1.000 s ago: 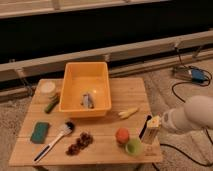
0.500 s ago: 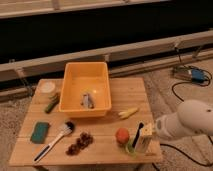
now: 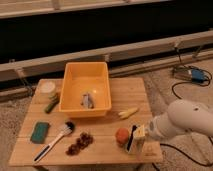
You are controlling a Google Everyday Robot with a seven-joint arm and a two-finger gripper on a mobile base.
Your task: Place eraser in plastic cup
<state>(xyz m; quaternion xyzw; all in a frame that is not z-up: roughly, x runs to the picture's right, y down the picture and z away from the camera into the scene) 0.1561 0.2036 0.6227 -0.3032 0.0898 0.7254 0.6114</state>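
The gripper [image 3: 135, 140] squeezes the eraser [image 3: 132, 138] at the table's [image 3: 110, 127] near right corner. An orange ball [image 3: 122, 135] sits just left.

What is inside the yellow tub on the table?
Inside the yellow tub lies one small grey object, near its front wall. What it is cannot be told. The hand, holding the eraser, is at the table's front right.

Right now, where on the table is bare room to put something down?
Free: the front middle strip between grapes and orange-red round thing; the back right corner beyond the banana. Crowded: front right, where the gripper carries the eraser.
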